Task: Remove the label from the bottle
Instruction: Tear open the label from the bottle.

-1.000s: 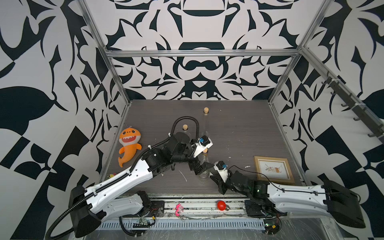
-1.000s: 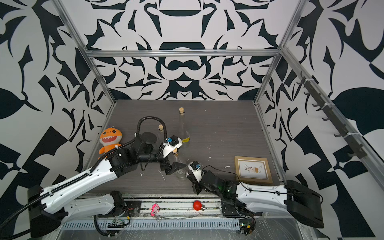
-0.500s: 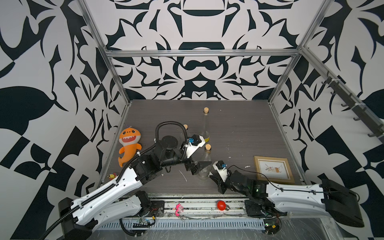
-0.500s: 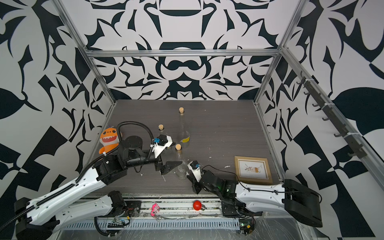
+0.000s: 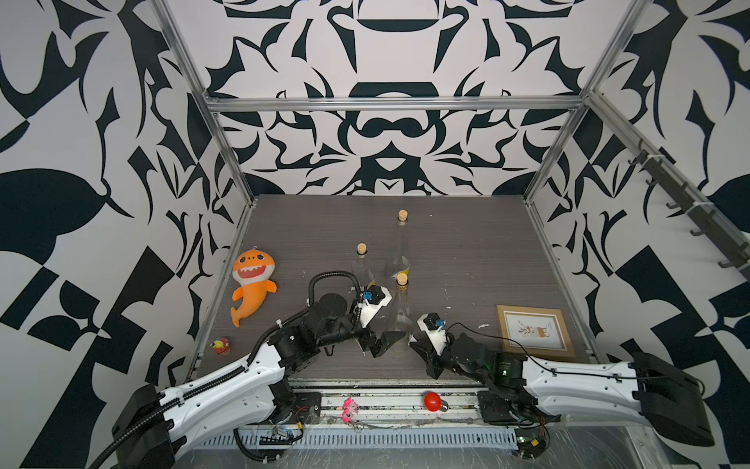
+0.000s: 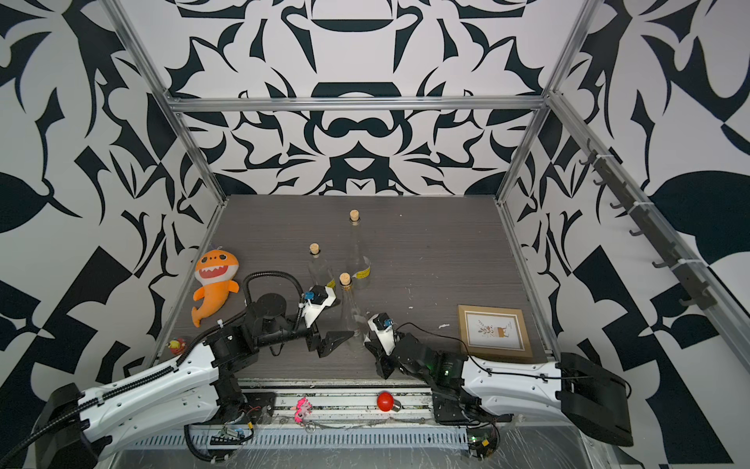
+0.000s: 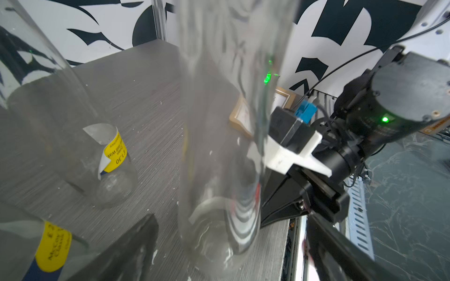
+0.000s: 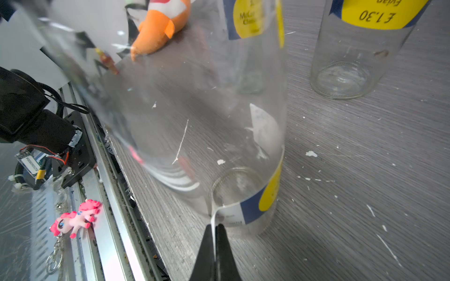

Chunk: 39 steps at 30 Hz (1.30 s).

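1. Tabletop [image 5: 466, 251]: flat grey board with matte wood grain, flecked with white paper crumbs [image 8: 311, 153].
2. Left gripper [image 5: 382, 342]: black wedge-shaped fingers spread wide. They sit well above the tabletop on either side of the bottle and grip nothing. Cannot tell if they touch the glass.
3. Right gripper [image 8: 215, 228]: slim black pointed tips pressed together on the loose white end of the label. It sits a little above the tabletop, on the bottle's front-edge side.
4. Plush shark [image 5: 253, 284]: soft orange fabric, lying by the left edge. Not in play.
5. Framed picture [image 5: 531, 333]: flat, with a gold rigid frame, near the front right corner. Not in play.
6. Bottle [image 5: 399, 316]: tall, slim, clear glass with a round foot and a cork stopper [image 5: 401, 278].
   - It stands upright near the front edge, about midway along it.
   - The glass is smooth, hard and slippery. The bottle looks empty, so it would likely tip easily.
7. Taller bottle [image 5: 399, 253] and shorter bottle [image 5: 362, 268]: same glass and corks, standing behind it toward the tabletop's centre. The taller one's yellow sticker [image 7: 114, 155] curls off at one end.
8. Label [image 8: 255, 204]: thin paper band in white, blue and yellow, wrapped round the bottle's foot. One end is lifted and the rest is stuck down.
   - Step, judged: the peel has started and the tab is pinched, but the label is not yet off.
   - Next move, judged: the left jaws should close on the glass to brace it. The right gripper then pulls the tab away around the curve, low and steady.
   - Risk, judged: the paper tears, or the unbraced bottle slides or topples toward the front edge.
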Each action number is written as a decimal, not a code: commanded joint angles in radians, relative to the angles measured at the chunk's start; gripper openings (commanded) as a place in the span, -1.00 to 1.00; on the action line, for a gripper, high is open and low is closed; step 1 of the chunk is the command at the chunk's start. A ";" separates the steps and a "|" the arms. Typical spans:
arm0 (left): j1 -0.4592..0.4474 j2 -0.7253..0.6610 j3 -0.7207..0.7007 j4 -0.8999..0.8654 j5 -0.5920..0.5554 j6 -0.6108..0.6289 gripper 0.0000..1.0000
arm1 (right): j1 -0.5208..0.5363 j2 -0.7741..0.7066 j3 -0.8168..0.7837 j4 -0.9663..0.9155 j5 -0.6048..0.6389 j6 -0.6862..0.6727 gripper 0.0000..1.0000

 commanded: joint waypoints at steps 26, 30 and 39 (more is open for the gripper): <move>-0.006 0.112 -0.113 0.314 -0.010 -0.051 0.98 | 0.004 0.214 0.080 0.207 -0.176 -0.071 -1.00; -0.006 0.079 -0.120 0.280 -0.050 -0.036 0.98 | 0.004 0.232 0.082 0.217 -0.187 -0.069 -1.00; -0.002 0.081 -0.100 0.247 -0.071 -0.017 0.99 | 0.003 0.259 0.090 0.214 -0.216 -0.076 -1.00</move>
